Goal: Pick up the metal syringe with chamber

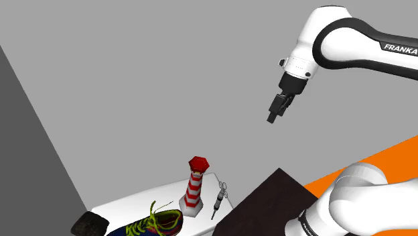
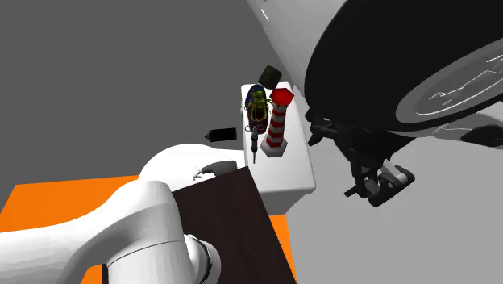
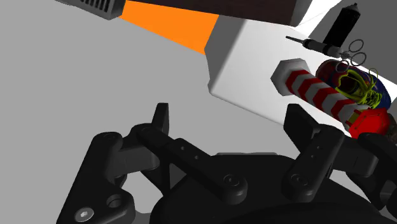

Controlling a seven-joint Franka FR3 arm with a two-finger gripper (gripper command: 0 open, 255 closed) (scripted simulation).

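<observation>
The syringe (image 1: 219, 199) is small and grey, with finger rings at one end, and lies flat on the white table (image 1: 127, 204) close to the dark stand. It lies beside a red and white lighthouse figure (image 1: 194, 188). My gripper (image 1: 274, 115) hangs high in the air, well above and to the shoulder view's right of the table, apart from everything. In the wrist view the gripper (image 3: 230, 121) is open with nothing between its fingers, and the syringe (image 3: 318, 44) lies far ahead, past the lighthouse (image 3: 318, 89). The second exterior view has the syringe (image 2: 253, 141) at the table's near end.
A blue shoe with yellow-green laces (image 1: 159, 224) lies beyond the lighthouse, and a dark lump (image 1: 90, 223) sits at the table's far end. The dark brown stand (image 1: 268, 201) borders the table. A black object (image 2: 222, 133) lies on the grey floor. Orange flooring (image 1: 375, 161) surrounds the stand.
</observation>
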